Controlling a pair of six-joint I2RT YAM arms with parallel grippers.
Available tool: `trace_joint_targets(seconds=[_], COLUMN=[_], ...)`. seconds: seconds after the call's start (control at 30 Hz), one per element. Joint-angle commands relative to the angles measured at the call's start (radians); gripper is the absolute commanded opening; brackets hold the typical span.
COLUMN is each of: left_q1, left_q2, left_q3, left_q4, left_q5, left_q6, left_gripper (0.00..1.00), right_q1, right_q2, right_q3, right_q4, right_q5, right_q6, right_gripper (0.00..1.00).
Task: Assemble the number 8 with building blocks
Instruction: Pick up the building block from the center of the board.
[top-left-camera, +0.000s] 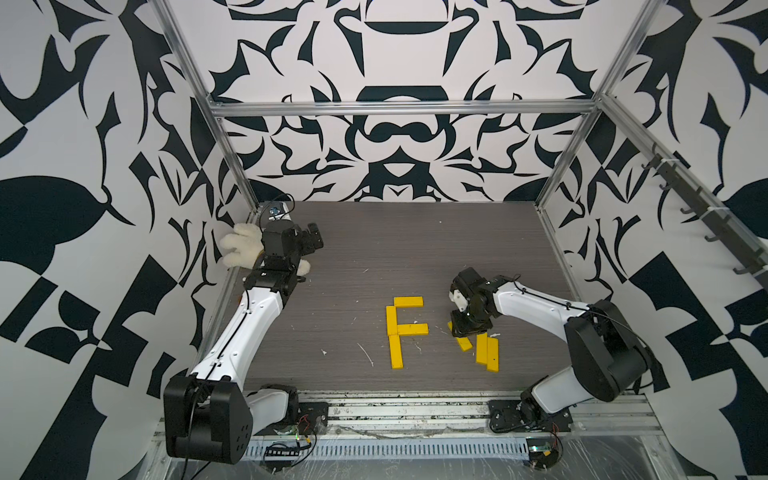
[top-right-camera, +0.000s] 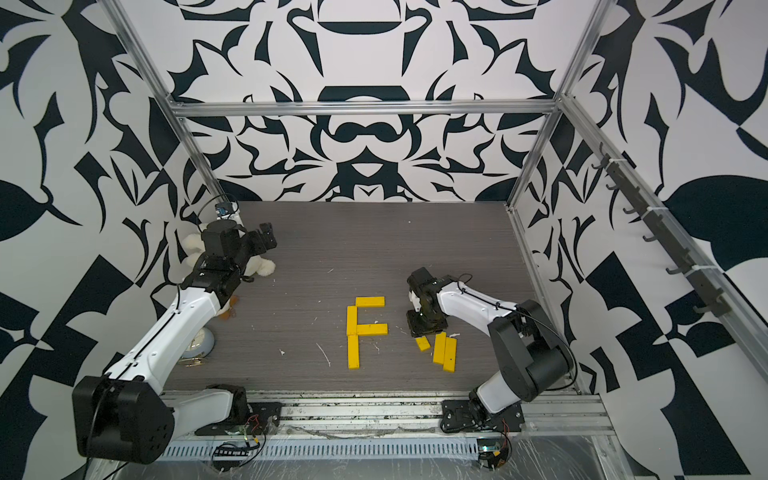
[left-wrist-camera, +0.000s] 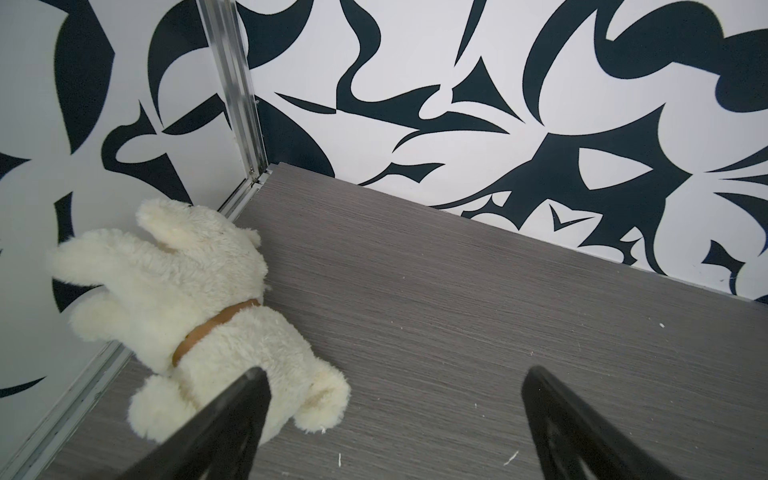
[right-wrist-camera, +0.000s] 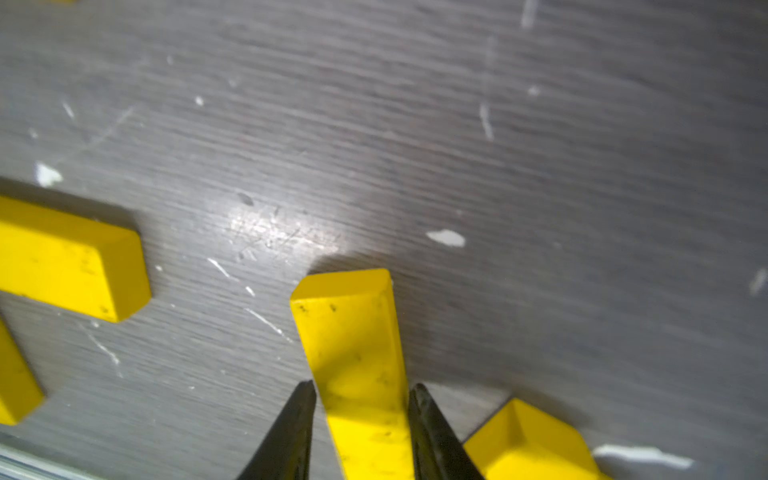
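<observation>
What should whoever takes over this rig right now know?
Left tool: open, empty, beside the plush.
Right tool: shut on the angled bar, which is on the table.
Done: four bars form an F, giving the top, the middle and both left sides.
Two spare bars lie side by side to its right.
To do: both right sides and the bottom.

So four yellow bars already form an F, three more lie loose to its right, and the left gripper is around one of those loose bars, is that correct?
No: it is the right gripper, not the left, that clasps a loose bar, as the right wrist view shows. The left gripper stands open beside the plush toy. The rest holds.
</observation>
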Motion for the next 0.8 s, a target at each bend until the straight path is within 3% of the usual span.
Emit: trace_joint_targets(seconds=[0.0, 0.23, 0.37, 0.57, 0.77], left_q1=[-0.003, -0.003, -0.003, -0.003, -0.002], left_q2=[-0.001, 0.020, 0.030, 0.042, 0.056], left_q3=[0.006, 0.010, 0.007, 0.004, -0.001], left_q4=[-0.006, 0.002, 0.011, 0.031, 0.046], left_q5=[-0.014, -0.009, 0.002, 0.005, -0.001], left_q6=[0.020, 0.025, 0.021, 0.022, 0.027], left_gripper=[0.99, 0.99, 0.99, 0.99, 0.99], right_q1=[-0.010, -0.013, -0.013, -0.014, -0.012], right_q2=[0.005, -0.004, -0.042, -0.005, 0.070], right_q3=[0.023, 0.026, 0.054, 0.178, 0.165], right_q4=[-0.019, -0.052, -0.064, -0.034, 0.065], right_q5=[-0.018, -0.010, 0.042, 0.095, 0.065], right_q6=[-0.005, 0.009, 0.033, 0.181, 0.279], right_gripper=[0.28, 0.26, 0.20, 0.13, 0.10])
